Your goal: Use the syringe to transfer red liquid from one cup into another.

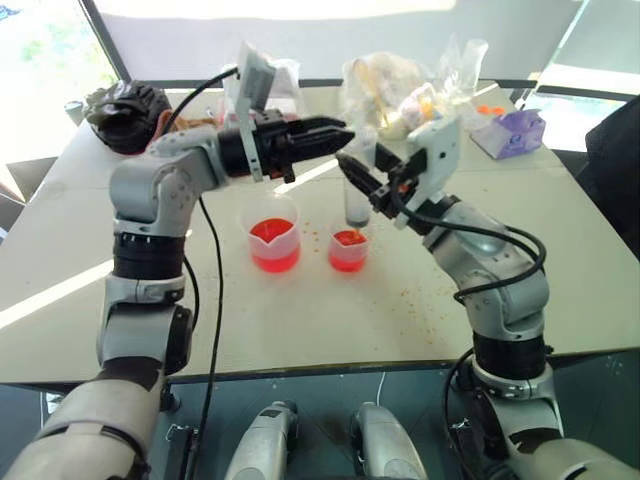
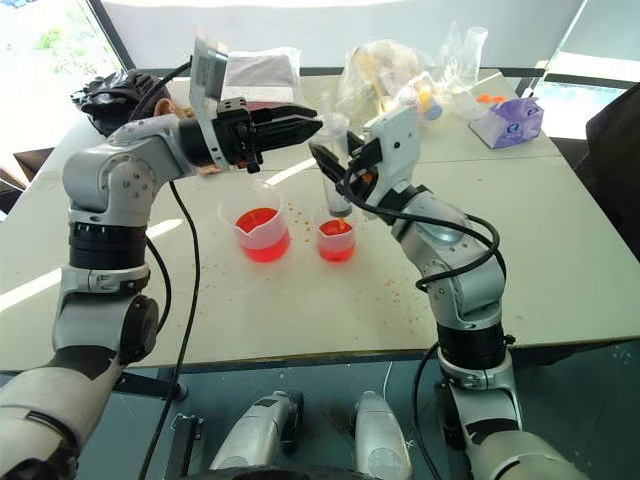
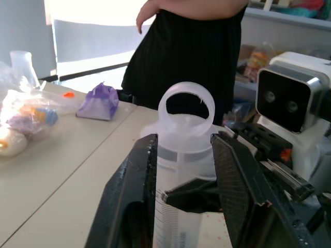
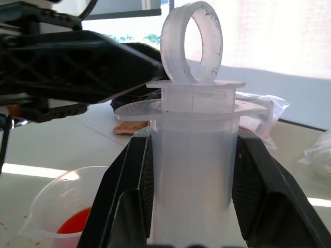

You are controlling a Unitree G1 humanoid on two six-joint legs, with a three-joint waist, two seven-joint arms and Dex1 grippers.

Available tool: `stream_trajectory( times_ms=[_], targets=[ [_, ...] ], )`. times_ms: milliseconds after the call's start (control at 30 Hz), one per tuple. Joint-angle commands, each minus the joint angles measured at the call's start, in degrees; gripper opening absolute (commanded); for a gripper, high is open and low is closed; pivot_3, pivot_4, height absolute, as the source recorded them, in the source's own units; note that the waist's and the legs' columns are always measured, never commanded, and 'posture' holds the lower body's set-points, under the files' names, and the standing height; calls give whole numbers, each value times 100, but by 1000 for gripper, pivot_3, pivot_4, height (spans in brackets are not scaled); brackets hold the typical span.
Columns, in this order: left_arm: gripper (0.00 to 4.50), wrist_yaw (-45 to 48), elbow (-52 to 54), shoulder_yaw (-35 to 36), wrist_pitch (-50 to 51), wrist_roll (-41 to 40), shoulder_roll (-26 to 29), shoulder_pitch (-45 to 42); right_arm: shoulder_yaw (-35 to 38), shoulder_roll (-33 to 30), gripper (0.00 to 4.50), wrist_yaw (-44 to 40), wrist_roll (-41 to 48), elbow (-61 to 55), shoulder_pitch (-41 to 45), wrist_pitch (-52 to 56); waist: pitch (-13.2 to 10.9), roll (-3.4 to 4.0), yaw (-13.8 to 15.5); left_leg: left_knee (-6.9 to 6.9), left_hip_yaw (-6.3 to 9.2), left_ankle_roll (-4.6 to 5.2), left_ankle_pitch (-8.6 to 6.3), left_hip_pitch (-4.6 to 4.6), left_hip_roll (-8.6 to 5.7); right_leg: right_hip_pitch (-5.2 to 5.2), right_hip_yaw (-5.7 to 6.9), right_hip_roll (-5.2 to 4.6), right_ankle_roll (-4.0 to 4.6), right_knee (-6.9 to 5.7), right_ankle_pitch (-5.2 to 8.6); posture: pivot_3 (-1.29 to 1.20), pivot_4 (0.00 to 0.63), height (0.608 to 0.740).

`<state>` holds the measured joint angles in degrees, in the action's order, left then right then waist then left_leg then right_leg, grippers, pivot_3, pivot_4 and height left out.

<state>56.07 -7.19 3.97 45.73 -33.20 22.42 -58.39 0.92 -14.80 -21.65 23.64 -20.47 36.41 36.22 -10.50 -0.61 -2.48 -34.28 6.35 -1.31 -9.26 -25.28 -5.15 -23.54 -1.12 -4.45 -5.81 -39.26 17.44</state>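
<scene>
Left eye view: syringe (image 1: 357,190) upright over the smaller cup (image 1: 348,250), orange tip in its red liquid (image 1: 347,240), barrel clamped in right gripper (image 1: 358,178). Left gripper (image 1: 335,133) at the plunger top, fingers parted. Spouted beaker (image 1: 273,235) just beside the cup.

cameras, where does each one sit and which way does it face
Left eye and right eye views: on the head, looking forward and down at the pale table; both arms show.
Left wrist view: on the left wrist, along the left gripper, its open fingers either side of the syringe's ring top, a person in black behind.
Right wrist view: on the right wrist, along the right gripper shut on the large clear plastic syringe.
Shared: both wrist views show the syringe; the head views add the spouted clear beaker and smaller clear cup.
</scene>
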Motion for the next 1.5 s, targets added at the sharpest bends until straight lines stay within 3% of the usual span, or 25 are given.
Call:
stream_trajectory(
  times_ms=[33, 400, 500, 667, 833, 1000, 1167, 1433, 1500],
  targets=[
    [1965, -157, 258, 203, 86, -100, 266, 99, 108, -22, 1420, -74, 155, -309, 324, -177, 0, 0, -3, 0, 0, 0, 0, 0, 0, 0, 0, 0, 0, 0, 0, 0, 150, 736],
    [1965, -622, 1349, 1260, 627, -757, 1477, 1073, 654, -69, 1420, 197, 784, -120, 1003, 550, 0, 0, 3, 1, 0, 0, 0, 0, 0, -2, -3, -3, 0, 1, 0, 0, 150, 736],
    [1965, -815, 1875, 1424, 850, -1073, 1532, 1473, 856, -223, 1420, 470, 887, 148, 1447, 1060, 0, 1, 29, 1, 3, 0, 0, 0, -1, 1, -1, -6, 1, 2, 0, 0, 150, 736],
    [1965, -1281, 2786, 1502, 999, -1533, 1327, 2298, 1017, -946, 1420, 990, 626, 1732, 2677, 2604, 0, 0, 63, -1, 1, 0, 0, 1, -1, 6, 1, -10, 3, 4, 0, 0, 150, 736],
    [1965, -1699, 3152, 1511, 960, -1819, 1187, 2615, 432, -1380, 1420, 1025, 135, 3427, 3645, 3884, 0, 1, 41, 3, -6, 2, -1, 1, -1, 4, -2, -10, 4, 7, 1, 0, 150, 736],
    [1965, -1899, 3441, 1527, 909, -1992, 1267, 2915, -349, -1470, 1420, 664, -286, 4852, 4014, 4473, 0, 1, -6, 7, -12, 4, -3, 1, 1, 1, -6, -8, 5, 9, 1, 0, 150, 736],
    [1965, -2077, 3627, 1616, 913, -2239, 1371, 3101, -948, -1251, 1420, 198, -487, 5348, 3900, 4468, 0, 1, -9, 6, -14, 5, -3, 0, 0, 0, -7, -8, 4, 9, 1, 0, 150, 736],
    [1965, -2393, 3797, 1640, 912, -2536, 1559, 3200, -1175, -854, 1420, 73, -960, 6151, 3716, 3997, 0, 1, 10, 4, -12, 5, -3, 0, -2, 2, -5, -7, 3, 9, 0, 0, 150, 736],
    [1976, -2458, 3806, 1635, 908, -2602, 1591, 3197, -1160, -802, 2490, 94, -1083, 6303, 3703, 3921, 0, 1, 12, 4, -12, 5, -3, 0, -2, 2, -5, -7, 3, 9, 0, 0, 150, 736]
  ],
)
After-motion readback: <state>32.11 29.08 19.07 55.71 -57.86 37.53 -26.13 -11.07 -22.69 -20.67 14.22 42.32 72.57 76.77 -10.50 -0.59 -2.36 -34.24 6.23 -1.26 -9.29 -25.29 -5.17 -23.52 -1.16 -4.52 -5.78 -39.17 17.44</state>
